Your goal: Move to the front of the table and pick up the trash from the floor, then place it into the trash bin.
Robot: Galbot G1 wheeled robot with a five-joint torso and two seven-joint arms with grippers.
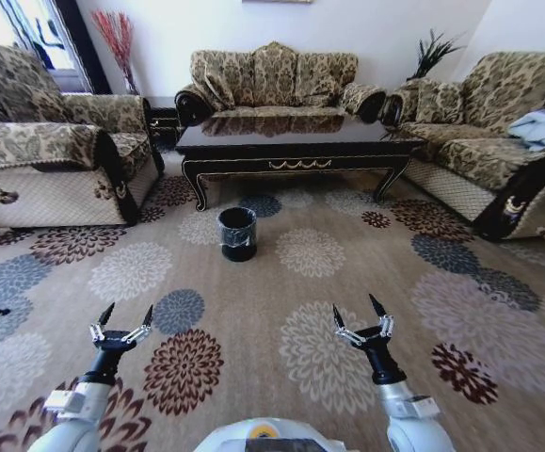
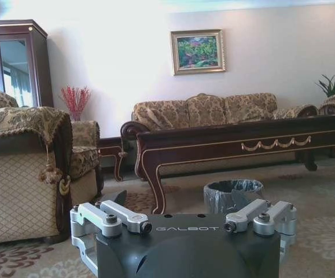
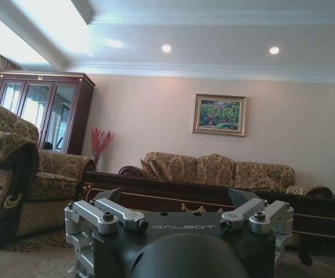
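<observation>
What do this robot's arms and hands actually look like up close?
Each arm is pale grey-white and rounded, narrowing to a black wrist. The left hand and right hand match: silver metal linkages with dark bolts, carrying two pointed black fingers. The dark grey housing behind reads GALBOT in pale letters.

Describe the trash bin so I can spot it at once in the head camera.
Find the long dark coffee table with gold trim between the patterned sofas. On the floral carpet just in front of its left end stands the trash bin. It is a small black cylinder with shiny plastic around it, the only upright object on the open floor.
</observation>
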